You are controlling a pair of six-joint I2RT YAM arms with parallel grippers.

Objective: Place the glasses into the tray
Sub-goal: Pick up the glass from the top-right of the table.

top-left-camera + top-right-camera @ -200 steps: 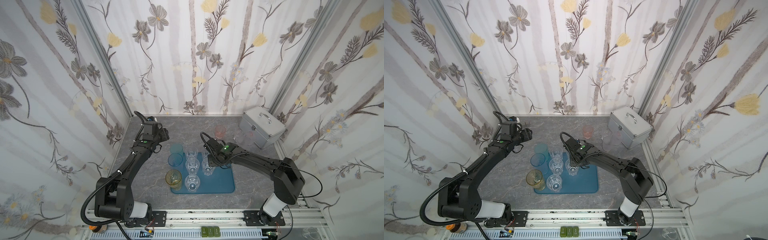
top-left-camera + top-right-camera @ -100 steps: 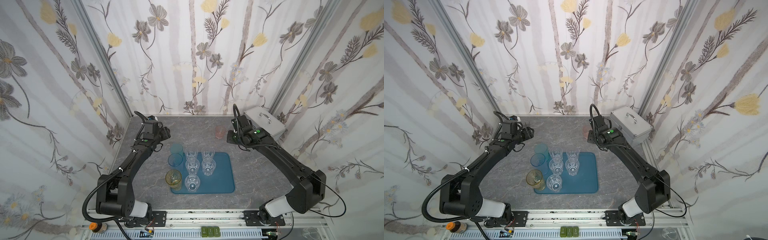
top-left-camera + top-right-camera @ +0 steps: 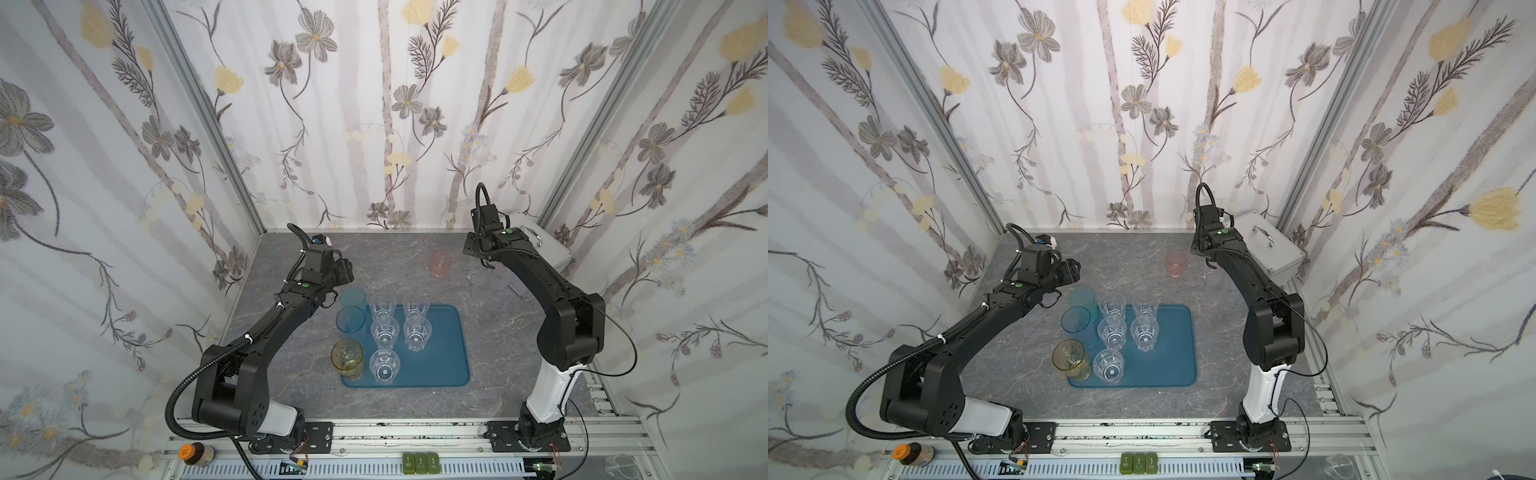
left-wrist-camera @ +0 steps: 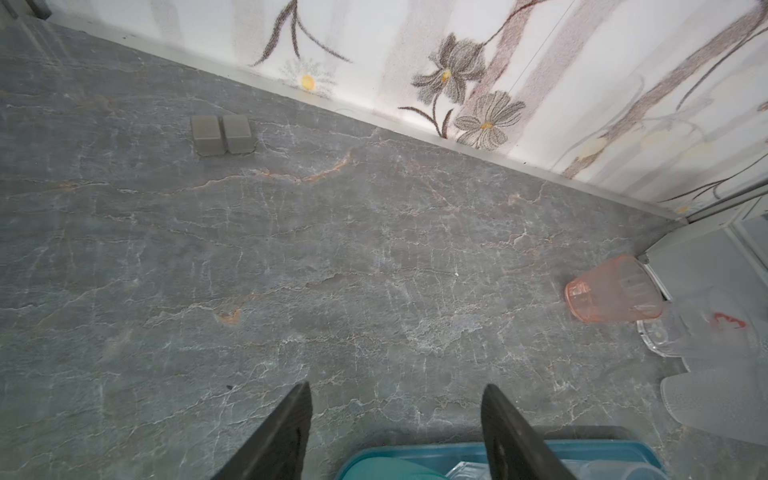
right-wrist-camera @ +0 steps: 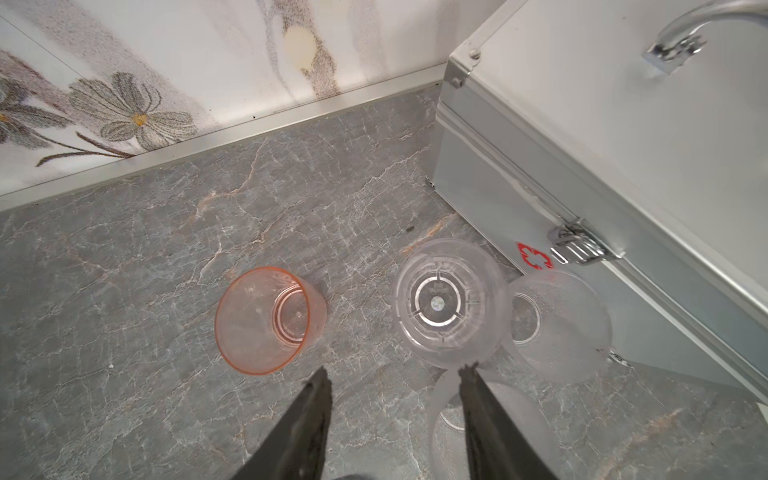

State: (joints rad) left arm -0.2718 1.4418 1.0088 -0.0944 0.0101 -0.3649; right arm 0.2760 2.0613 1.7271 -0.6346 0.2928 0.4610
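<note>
Your right claw (image 5: 395, 384): spread, empty, pointing between pink translucent tumbler (image 5: 266, 320) and clear faceted tumbler (image 5: 446, 303). Straddle one wall squarely; keep off the frosted white tumbler (image 5: 561, 332). Your left claw (image 4: 395, 399): spread, empty.

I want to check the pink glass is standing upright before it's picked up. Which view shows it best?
The right wrist view: the pink glass is close, upright, rim and base plain. Both top views show it small and faint; the left wrist view shows it distant and skewed.

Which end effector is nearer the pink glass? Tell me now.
Right. The right end effector hovers just beside the pink glass, near the metal case; the left end effector is across the table by the blue glasses.
</note>
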